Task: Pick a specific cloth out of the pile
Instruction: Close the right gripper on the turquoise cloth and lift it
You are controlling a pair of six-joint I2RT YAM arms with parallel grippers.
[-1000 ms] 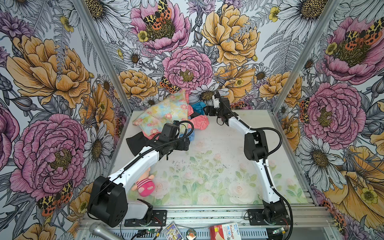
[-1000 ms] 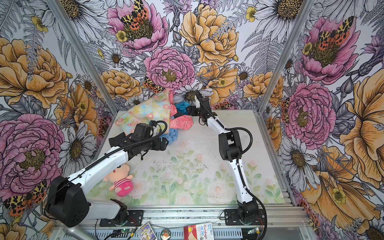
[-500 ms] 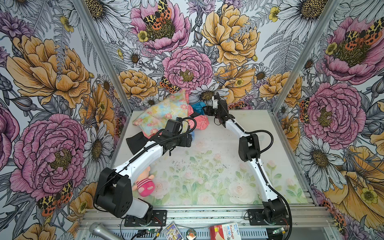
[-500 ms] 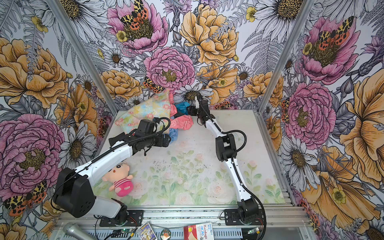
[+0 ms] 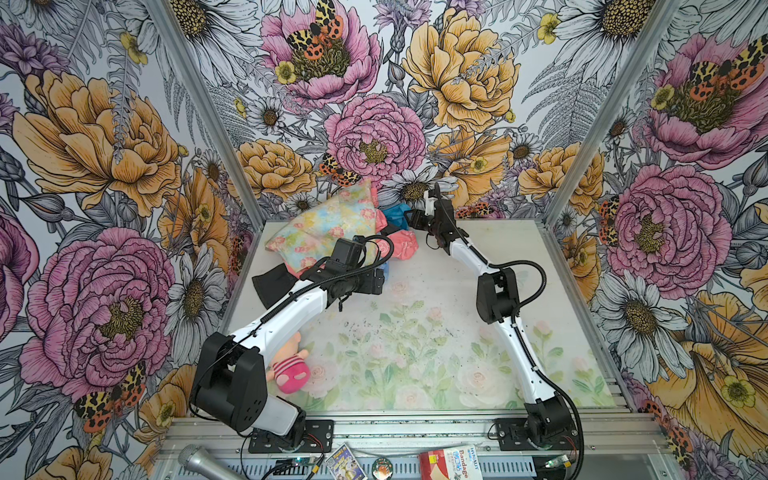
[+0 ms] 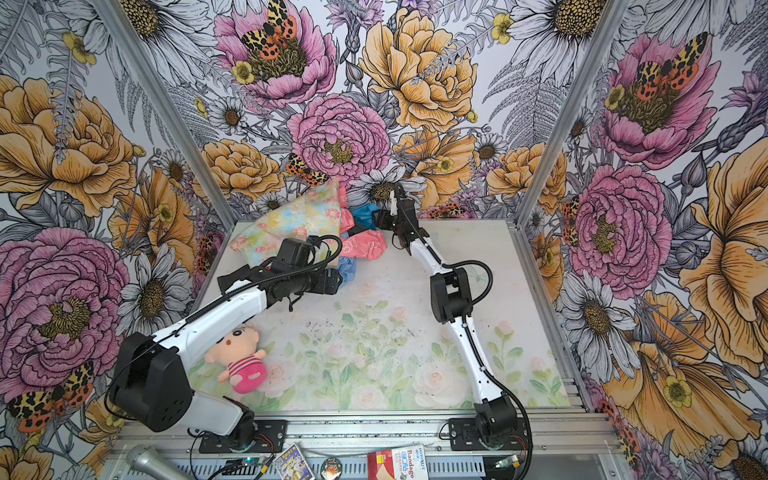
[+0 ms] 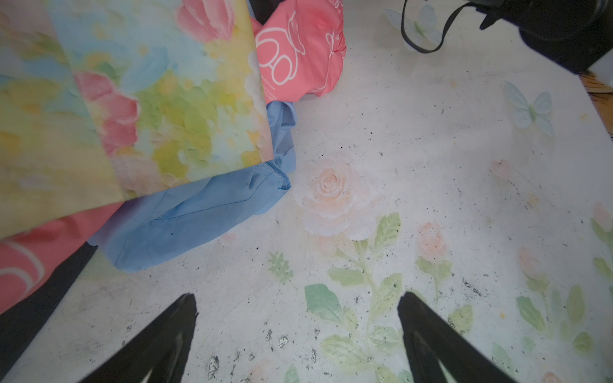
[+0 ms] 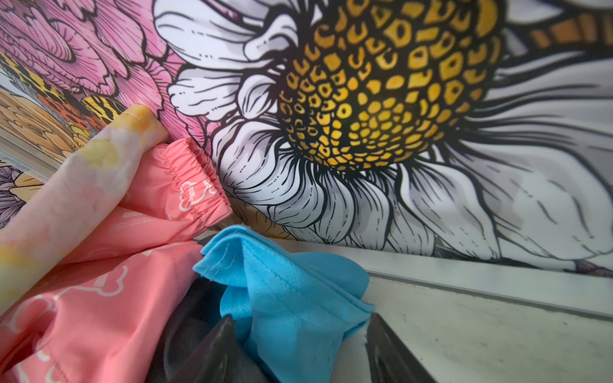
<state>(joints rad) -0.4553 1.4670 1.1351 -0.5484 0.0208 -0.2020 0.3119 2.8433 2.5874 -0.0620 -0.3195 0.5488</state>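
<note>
The cloth (image 5: 392, 212) lies just above the middle of both top views, at the right end of the pile (image 5: 328, 226) against the back wall (image 5: 374, 137), with a bunched fold poking free. That is why the right gripper (image 8: 300, 320) reaches in low from the right. Its jaws stand apart astride the fold, not yet closed on it. A black cloth (image 8: 180, 311) and the coral cloth (image 8: 99, 298) press against it and could, I judge, be dragged along. The wall leaves little room behind. The left gripper (image 7: 298, 308) hangs open and empty over bare table (image 7: 431, 165) beside the pale blue cloth (image 7: 199, 212), left of centre and clear of the grab. A doll (image 6: 237, 361) lies lower left.
</note>
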